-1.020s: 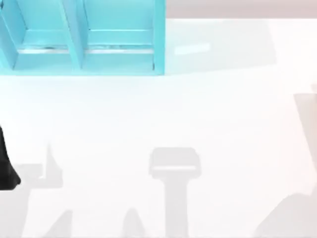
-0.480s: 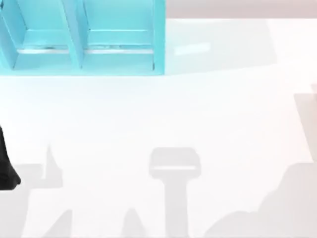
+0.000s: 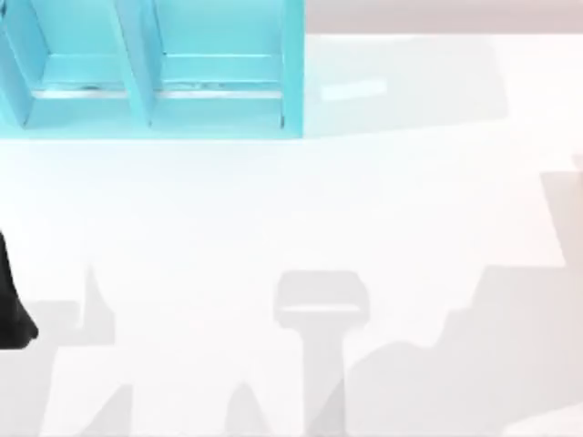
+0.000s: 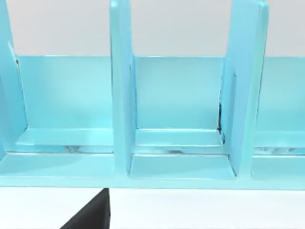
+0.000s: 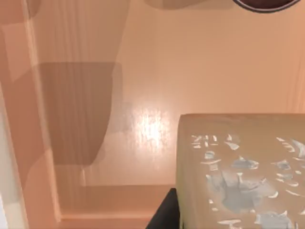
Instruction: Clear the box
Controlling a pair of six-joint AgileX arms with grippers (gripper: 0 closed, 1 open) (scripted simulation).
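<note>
In the right wrist view I look down into the box (image 5: 95, 119), which has a tan floor and a low wall along one side. Above the box floor my right gripper holds a beige block (image 5: 238, 171) with pale blue-white flecks on top. A dark round object (image 5: 262, 4) peeks in at the picture's edge. A dark part of my right gripper (image 5: 164, 213) shows just beside the block. A dark part of my left gripper (image 4: 88, 215) hangs in front of the blue rack, and the left arm (image 3: 13, 309) sits at the table's left edge.
A light blue rack (image 3: 155, 68) with upright dividers stands at the back left of the white table (image 3: 301, 209); its compartments (image 4: 178, 124) hold nothing that I can see. A broad grey shadow (image 3: 474, 364) lies over the front right of the table.
The shadow at the table's front right has grown and spread to the left. The left arm and the blue rack have not moved.
</note>
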